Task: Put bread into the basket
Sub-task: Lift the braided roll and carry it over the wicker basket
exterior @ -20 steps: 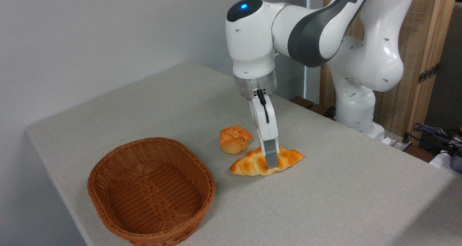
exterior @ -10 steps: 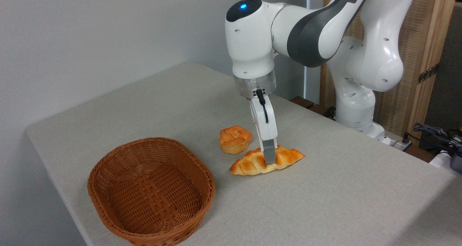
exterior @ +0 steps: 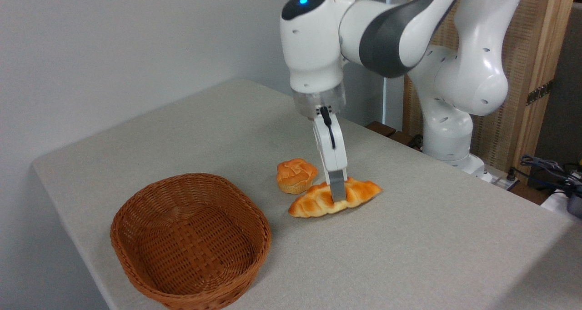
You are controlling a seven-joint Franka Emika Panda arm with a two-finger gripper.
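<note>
The bread [exterior: 313, 202], a long braided golden-orange loaf with pointed ends, hangs just above the grey table near its middle, with a shadow beneath it. My gripper [exterior: 338, 195] comes straight down onto the loaf's middle and is shut on it; only the near grey finger [exterior: 337, 188] shows, the far one is hidden behind the loaf. The basket [exterior: 136, 219], oval reddish-brown wicker with low sides, stands to the left and nearer the camera, and nothing lies in it.
A small round orange bun [exterior: 295, 175] sits just left of and behind the loaf. The table's left edge [exterior: 68, 219] runs close beside the basket. The arm's white base [exterior: 448, 137] stands at the back right, with cables [exterior: 545, 169] beyond.
The gripper has risen slightly with the loaf held in it, lifting the loaf off the table. The wrist has moved up. Bun and basket have stayed put.
</note>
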